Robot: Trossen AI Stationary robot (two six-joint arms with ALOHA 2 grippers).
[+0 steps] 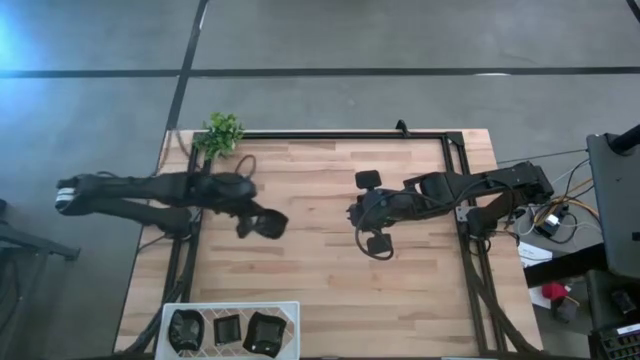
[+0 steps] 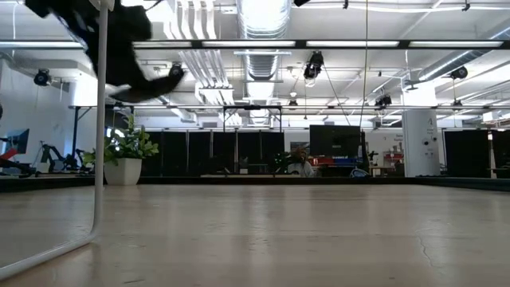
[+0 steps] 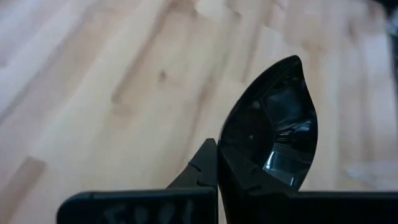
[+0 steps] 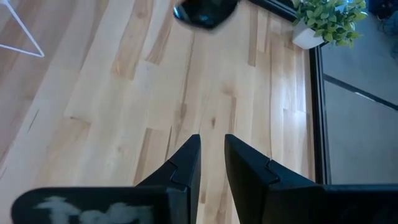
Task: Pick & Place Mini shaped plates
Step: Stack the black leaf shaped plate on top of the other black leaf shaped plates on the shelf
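Left tool (image 1: 262,224) is clamped on the rim of a glossy black leaf-shaped mini plate (image 3: 270,140), held edge-on and clear above the bench (image 1: 320,270) so I can carry it without scraping the wood. I've got it roughly mid-bench on my left side, between the small green plant (image 1: 222,133) at the far corner and the white tray (image 1: 290,310) at the near edge, where three more mini plates (image 1: 228,330) already sit side by side — that's where I judge this one belongs. My right tool (image 1: 368,212) waits over the middle of the bench, fingers (image 4: 185,163) slightly apart with bare wood between them, gripping nothing. From table height I can only catch a dark arm silhouette high up, a white wire leg of the tray, and the room beyond; the carried plate isn't readable there. The tray is cut off at the frame's edge from above, so I can't tell how much free room it has.
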